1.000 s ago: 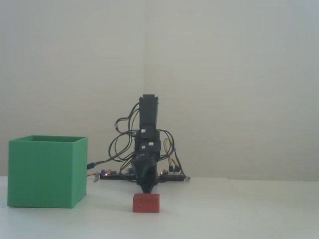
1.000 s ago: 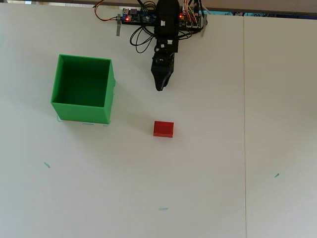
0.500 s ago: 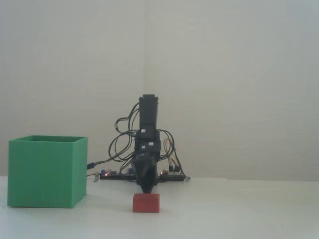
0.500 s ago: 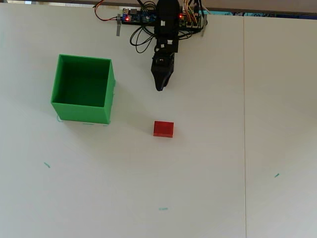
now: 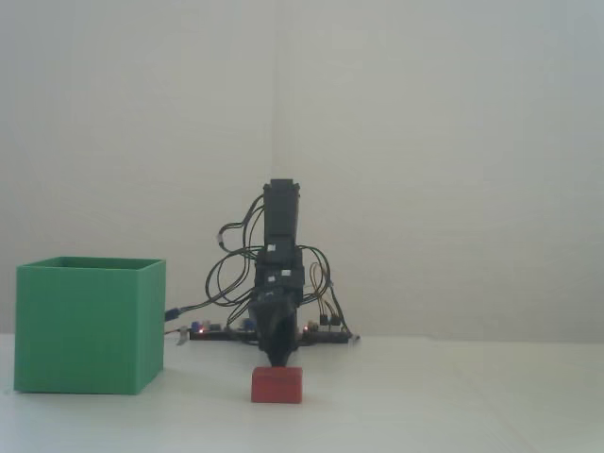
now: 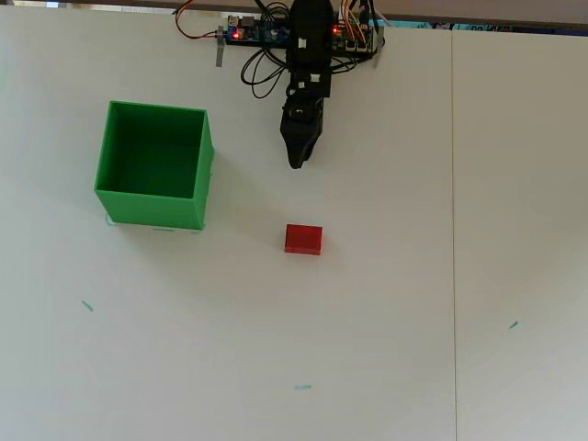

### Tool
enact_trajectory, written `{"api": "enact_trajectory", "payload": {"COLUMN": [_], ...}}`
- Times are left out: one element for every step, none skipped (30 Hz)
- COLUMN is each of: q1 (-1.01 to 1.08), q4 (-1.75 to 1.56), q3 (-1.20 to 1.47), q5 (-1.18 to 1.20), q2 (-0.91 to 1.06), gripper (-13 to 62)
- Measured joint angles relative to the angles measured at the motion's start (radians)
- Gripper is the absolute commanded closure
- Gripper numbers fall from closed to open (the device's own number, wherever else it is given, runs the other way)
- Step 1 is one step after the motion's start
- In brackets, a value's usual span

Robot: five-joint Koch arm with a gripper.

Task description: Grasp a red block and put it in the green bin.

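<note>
The gripper (image 6: 296, 163) is hanging clenched and empty, far behind the red block (image 6: 303, 239). The reach is not yet begun; next it needs opening and descending over the block, with the green bin (image 6: 197, 175) waiting to the left in the overhead view.

Matt green bin (image 6: 152, 207), matt red block (image 6: 303, 239)

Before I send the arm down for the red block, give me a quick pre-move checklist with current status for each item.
1. Red block sits free on the table, nothing touching it: ok.
2. Gripper empty, short of the block with a stretch of bare table between them in the overhead view: ok.
3. Jaws open enough to straddle the block: cannot tell, the tips look merged in both views.
4. Green bin upright, opening clear, nothing inside: ok.
5. Path from block to bin unobstructed: ok.
6. Wires at the arm's base clear of the reach path: ok.
</note>
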Motion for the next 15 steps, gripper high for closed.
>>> {"api": "enact_trajectory", "payload": {"q1": [0.0, 0.0, 0.0, 0.0, 0.0, 0.0, 0.0, 0.0, 0.0, -0.002, -0.003, -0.003, -0.003, -0.003, -0.002], "q4": [0.0, 0.0, 0.0, 0.0, 0.0, 0.0, -0.002, -0.002, 0.0, 0.0, 0.0, 0.0, 0.0, 0.0, 0.0], "q3": [0.0, 0.0, 0.0, 0.0, 0.0, 0.0, 0.0, 0.0, 0.0, 0.0, 0.0, 0.0, 0.0, 0.0, -0.008], "q5": [0.002, 0.0, 0.0, 0.0, 0.002, 0.002, 0.002, 0.002, 0.0, 0.0, 0.002, 0.0, 0.0, 0.0, 0.0], "q2": [0.0, 0.0, 0.0, 0.0, 0.0, 0.0, 0.0, 0.0, 0.0, 0.0, 0.0, 0.0, 0.0, 0.0, 0.0], "gripper": [14.6, 14.5, 14.5, 14.6, 14.5, 14.5, 14.5, 14.5, 14.7, 15.1, 15.8, 16.8, 18.1, 18.9, 19.2]}}
